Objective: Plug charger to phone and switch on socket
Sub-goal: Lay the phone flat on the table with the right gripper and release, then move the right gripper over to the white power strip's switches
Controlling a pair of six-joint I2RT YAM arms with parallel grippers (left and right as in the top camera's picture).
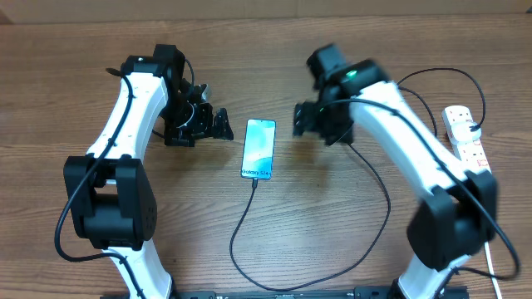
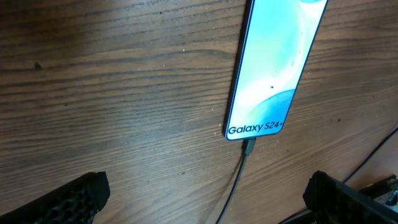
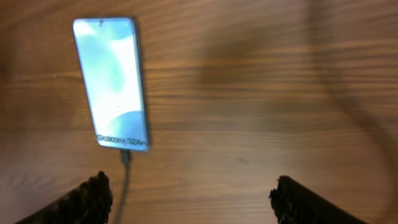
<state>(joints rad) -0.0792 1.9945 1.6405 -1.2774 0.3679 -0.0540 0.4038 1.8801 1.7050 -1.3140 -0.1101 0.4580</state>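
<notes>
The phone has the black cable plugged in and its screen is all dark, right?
Not dark. The phone has the black cable plugged in, but its screen is lit bright blue, reading Galaxy S24+; the left wrist view shows it.

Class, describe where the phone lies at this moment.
In the overhead view the phone lies flat mid-table between the left pincer and the right pincer, with the charger plugged into its lower edge.

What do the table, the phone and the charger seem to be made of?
The table: wood or wood-look laminate, matte, with clear grain. The phone: smooth, probably glass front, glossy, in a dark frame. The charger: thin black cable, likely plastic-sheathed.
</notes>
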